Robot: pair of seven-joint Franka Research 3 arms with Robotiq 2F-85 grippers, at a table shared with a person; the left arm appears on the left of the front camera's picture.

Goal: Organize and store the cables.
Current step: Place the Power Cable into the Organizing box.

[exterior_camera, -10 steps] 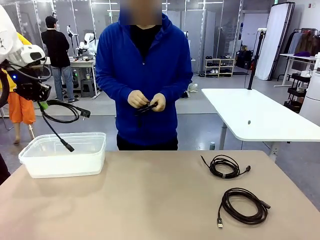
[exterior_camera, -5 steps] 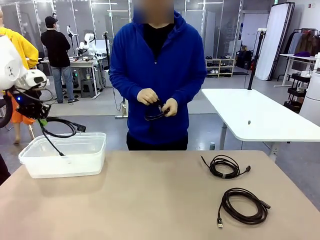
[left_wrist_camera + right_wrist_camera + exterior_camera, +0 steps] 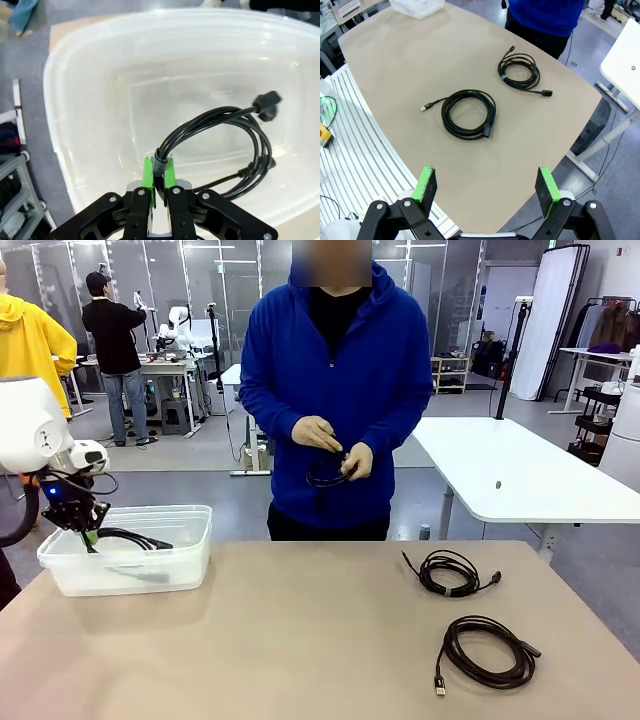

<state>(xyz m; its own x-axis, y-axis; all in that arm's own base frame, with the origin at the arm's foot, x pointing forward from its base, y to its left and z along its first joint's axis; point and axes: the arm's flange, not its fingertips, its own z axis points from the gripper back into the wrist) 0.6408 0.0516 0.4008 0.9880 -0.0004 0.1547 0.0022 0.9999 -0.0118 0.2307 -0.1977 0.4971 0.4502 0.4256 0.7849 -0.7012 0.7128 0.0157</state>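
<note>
left wrist view: left gripper [image 3: 159, 172] pinched tight on the coiled cable [image 3: 220, 120] at its grey tie, loop and plug hanging inside the clear bin [image 3: 65, 100]. best to lower until the loop lies on the bin floor, then release and lift straight out so the plug doesn't snag. right gripper [image 3: 487, 187] spread wide, empty, above two more coils [image 3: 468, 114] on the table [image 3: 395, 60]; person's hands [image 3: 316, 432] hold a fourth cable [image 3: 328, 478]

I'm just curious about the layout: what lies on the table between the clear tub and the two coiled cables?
Nothing. In the front view, only bare table runs from the tub to the far cable and the near cable.
</note>
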